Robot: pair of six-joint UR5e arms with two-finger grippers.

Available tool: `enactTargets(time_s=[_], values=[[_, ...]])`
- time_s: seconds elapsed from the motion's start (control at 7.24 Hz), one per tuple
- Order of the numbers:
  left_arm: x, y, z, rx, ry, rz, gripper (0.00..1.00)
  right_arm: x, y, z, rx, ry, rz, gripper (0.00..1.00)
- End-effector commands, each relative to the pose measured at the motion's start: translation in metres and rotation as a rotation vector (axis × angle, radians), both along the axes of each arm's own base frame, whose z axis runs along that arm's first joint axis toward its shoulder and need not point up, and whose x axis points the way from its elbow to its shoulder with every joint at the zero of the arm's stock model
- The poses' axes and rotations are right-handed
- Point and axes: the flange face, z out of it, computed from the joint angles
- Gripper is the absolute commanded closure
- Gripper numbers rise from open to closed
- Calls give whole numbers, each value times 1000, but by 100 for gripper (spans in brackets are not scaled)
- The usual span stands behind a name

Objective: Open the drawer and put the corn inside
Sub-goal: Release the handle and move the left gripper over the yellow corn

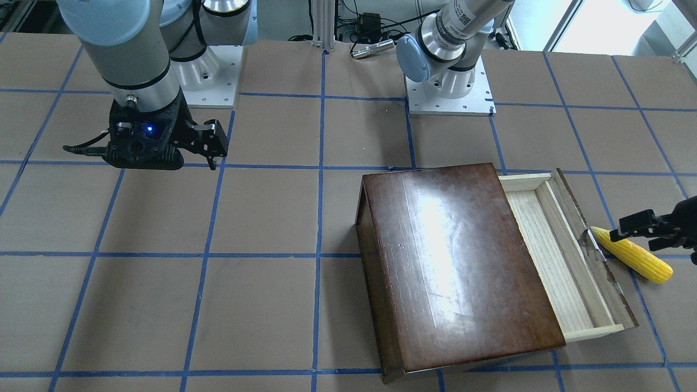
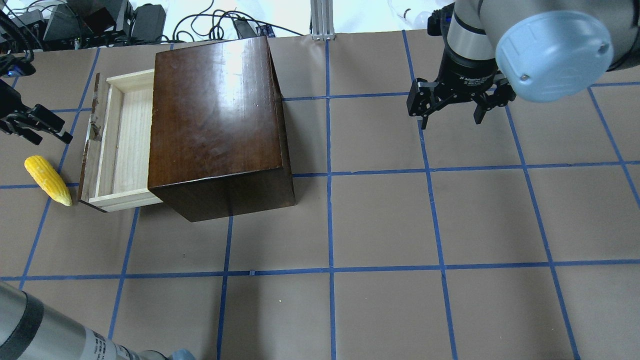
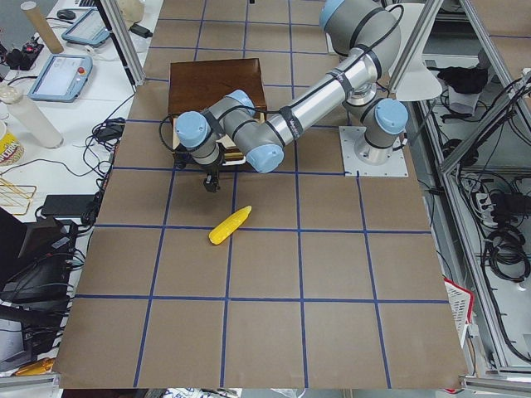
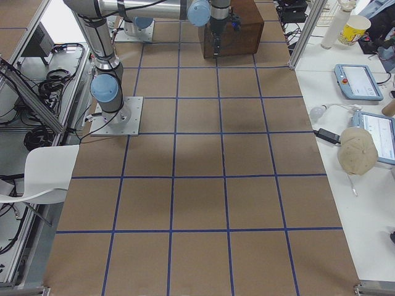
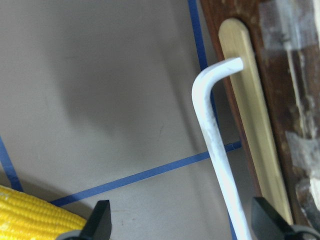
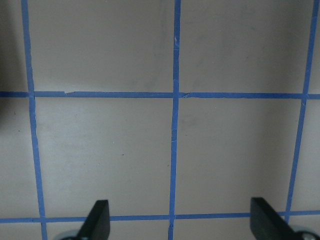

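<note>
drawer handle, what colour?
White: the handle is a bent rod against the dark-brown front panel. The left wrist view shows it best.

In your front-facing view the right edge cut through the left gripper behind the fingers [image 1: 634, 221], so you saw only part of it. One finger overlapped a little of the corn [image 1: 634, 256]. The overhead view clipped the same gripper at its left edge. The rear of the drawer [image 1: 550, 245] sat hidden inside the box [image 1: 457, 261].

Your left wrist camera gave two fingertips at the bottom edge, a corner of the corn, and a white handle [image 5: 212, 130] running out of frame. The right wrist camera showed only the tips of the right fingers [image 6: 100, 216].

From the right end of the desk [image 4: 197, 185], the right arm [image 4: 213, 12] covered part of the box. From the left end, the left arm [image 3: 249, 133] hid most of the drawer.
</note>
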Motion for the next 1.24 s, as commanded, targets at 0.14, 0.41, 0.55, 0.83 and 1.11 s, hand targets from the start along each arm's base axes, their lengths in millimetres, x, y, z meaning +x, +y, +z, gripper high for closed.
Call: enactTargets(time_s=[0.14, 0.41, 0.55, 0.83, 1.11], values=[[73, 12, -19, -67, -120, 199, 0, 0, 0, 0, 0, 0, 0, 0], [84, 17, -50, 16, -151, 442, 0, 0, 0, 0, -2, 0, 0, 0], [85, 15, -65, 40, -148, 522, 0, 0, 0, 0, -2, 1, 0, 0], [87, 13, -92, 91, -144, 652, 0, 0, 0, 0, 0, 0, 0, 0], [88, 12, -112, 125, -141, 698, 0, 0, 0, -1, 1, 0, 0, 0]])
